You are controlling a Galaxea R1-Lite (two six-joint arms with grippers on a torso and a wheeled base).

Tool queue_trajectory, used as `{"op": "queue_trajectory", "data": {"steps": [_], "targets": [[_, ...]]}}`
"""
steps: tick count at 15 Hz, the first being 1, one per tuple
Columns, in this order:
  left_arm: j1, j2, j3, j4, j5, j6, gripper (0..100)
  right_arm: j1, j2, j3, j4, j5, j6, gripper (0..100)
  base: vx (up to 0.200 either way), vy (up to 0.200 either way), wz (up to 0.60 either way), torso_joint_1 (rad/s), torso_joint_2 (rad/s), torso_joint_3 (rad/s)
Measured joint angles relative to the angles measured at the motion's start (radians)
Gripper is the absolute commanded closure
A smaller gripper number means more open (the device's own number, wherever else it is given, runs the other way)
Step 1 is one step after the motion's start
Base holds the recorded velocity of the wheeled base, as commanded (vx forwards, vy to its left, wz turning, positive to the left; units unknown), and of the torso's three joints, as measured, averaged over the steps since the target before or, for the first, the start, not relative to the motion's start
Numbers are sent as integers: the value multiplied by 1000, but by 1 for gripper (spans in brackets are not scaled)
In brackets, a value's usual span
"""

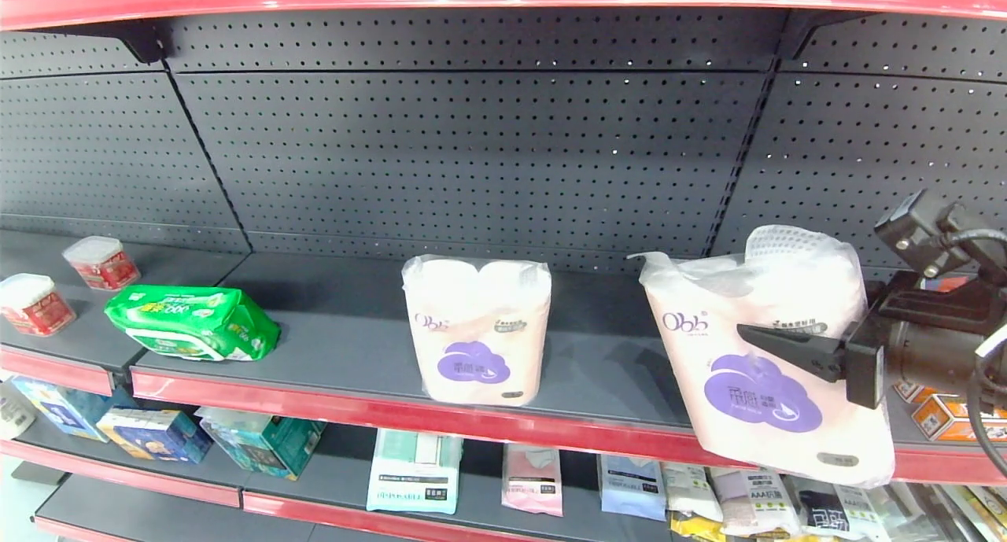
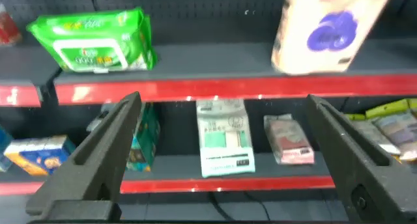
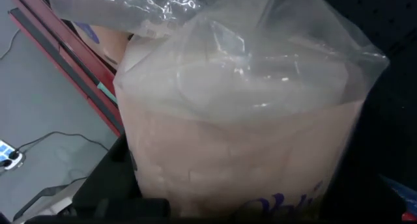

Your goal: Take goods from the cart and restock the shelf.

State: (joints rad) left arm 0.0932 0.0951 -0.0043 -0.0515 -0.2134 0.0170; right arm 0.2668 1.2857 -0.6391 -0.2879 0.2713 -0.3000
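Arms apart: right gripper [image 1: 775,341] clamps tilted pack one [image 1: 755,404] at shelf [image 1: 354,329] lip; pack two [image 1: 476,329] stands; left gripper [image 2: 221,100] gapes open.

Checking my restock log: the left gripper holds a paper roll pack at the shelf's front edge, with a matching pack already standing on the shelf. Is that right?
Not quite: the right gripper holds the paper roll pack, as the head view shows. The matching pack does stand on the shelf.

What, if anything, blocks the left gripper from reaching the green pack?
Likely reachable, yes: left gripper is open, empty; green pack lies near the front edge of the shelf, nothing before it.
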Motion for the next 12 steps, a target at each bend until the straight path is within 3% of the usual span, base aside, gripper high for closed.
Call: {"op": "queue_trajectory", "data": {"steps": [2,3,9,10,11,12], "targets": [[8,0,3,2,98,-5,0,0,4,-8,0,-1,-1,100,0,0,0,0,0,0],[18,0,3,2,119,-19,0,0,8,-13,-1,-1,-1,100,0,0,0,0,0,0],[29,1,4,-36,138,-34,0,-5,13,-16,0,-3,-2,100,0,0,0,0,0,0],[29,1,4,-10,185,-58,0,-5,13,-14,1,-3,-3,100,0,0,0,0,0,0],[29,2,4,-1,194,-74,0,-5,13,-12,2,-4,-4,100,0,0,0,0,0,0],[27,3,4,-1,172,-70,0,-5,13,-9,1,-5,-5,100,0,0,0,0,0,0]]}}
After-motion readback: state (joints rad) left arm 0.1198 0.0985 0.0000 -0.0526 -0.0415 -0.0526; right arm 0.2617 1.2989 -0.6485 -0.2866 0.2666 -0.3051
